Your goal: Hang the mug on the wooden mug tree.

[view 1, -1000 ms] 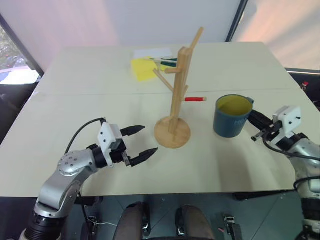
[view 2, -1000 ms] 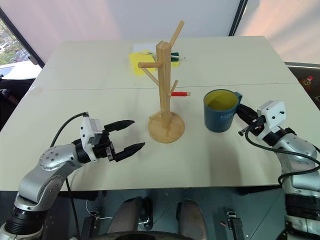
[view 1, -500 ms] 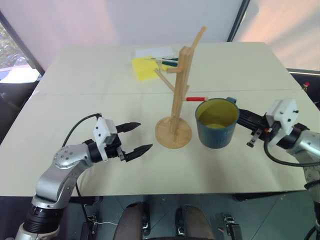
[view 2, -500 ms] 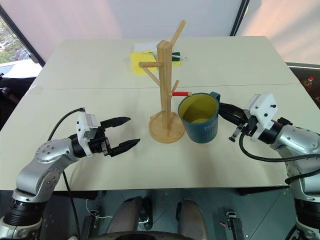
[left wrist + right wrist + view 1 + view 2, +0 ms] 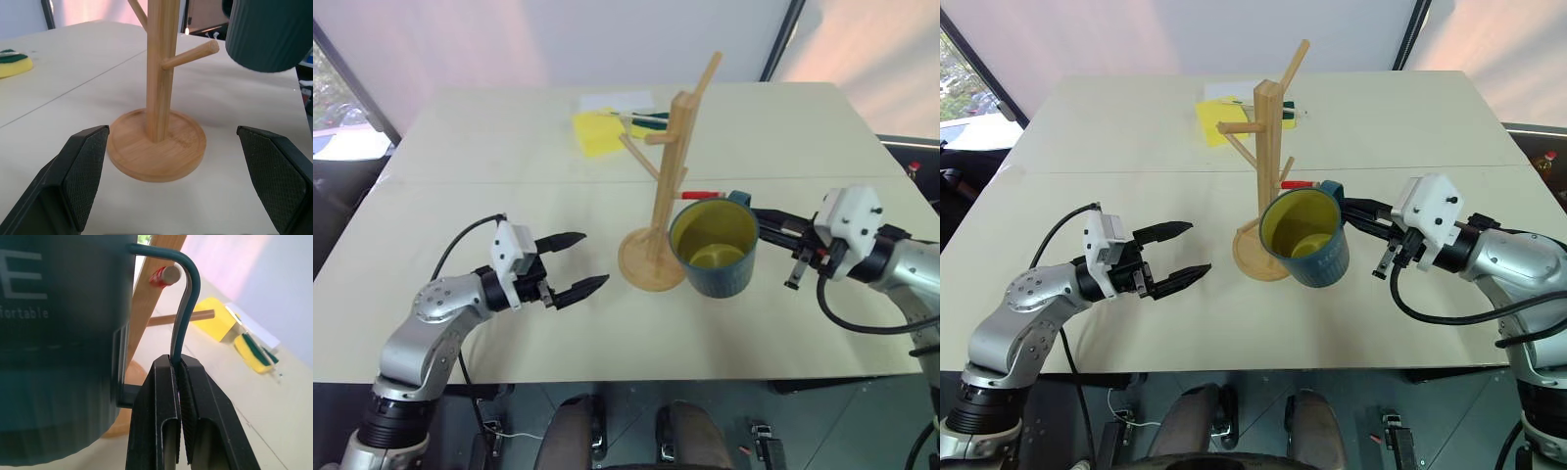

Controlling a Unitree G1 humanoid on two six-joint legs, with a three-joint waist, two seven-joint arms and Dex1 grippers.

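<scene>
Teal-blue cylindrical mug lifted off tabletop, carried toward 9 o'clock | right gripper pinched its handle | now touching-close beside light-wood mug tree, red-tipped peg near handle | left gripper spread wide, empty.

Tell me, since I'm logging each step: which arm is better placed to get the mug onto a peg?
Right. Its gripper is shut on the mug's handle, beside the tree's red-tipped peg. The left gripper is open and holds nothing.
</scene>
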